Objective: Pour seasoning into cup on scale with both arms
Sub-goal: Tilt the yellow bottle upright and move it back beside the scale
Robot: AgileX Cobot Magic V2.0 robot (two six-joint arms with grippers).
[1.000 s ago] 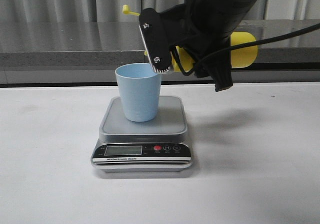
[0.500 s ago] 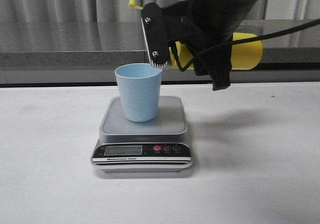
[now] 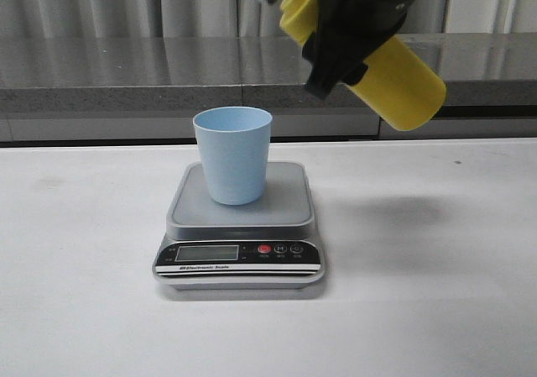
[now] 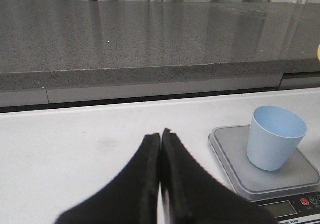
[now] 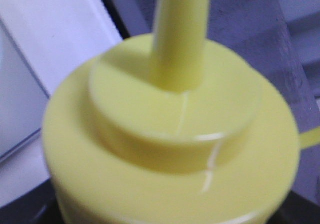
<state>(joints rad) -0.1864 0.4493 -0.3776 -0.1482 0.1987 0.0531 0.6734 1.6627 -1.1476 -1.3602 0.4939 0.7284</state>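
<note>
The pale blue cup (image 3: 233, 154) stands upright on the platform of the silver-grey scale (image 3: 285, 207). My right gripper (image 3: 340, 28) is shut on the yellow seasoning bottle (image 3: 394, 79) and holds it high, above and to the right of the cup. The bottle is tilted, base down to the right, nozzle up and left past the frame's top edge. The right wrist view is filled by the bottle's shoulder and nozzle (image 5: 170, 149), which hide the fingers. My left gripper (image 4: 160, 134) is shut and empty over the table, left of the scale (image 4: 235, 156) and cup (image 4: 275, 136).
A dark grey stone ledge (image 3: 126, 66) runs along the back of the white table (image 3: 436, 293), with a curtain behind it. The scale's black front panel with display and red button (image 3: 264, 248) faces the front.
The right arm has lifted the bottle and swung it from lying near level with its nozzle by the cup's rim to nozzle-up, clear of the cup. Cup and scale have not moved.
</note>
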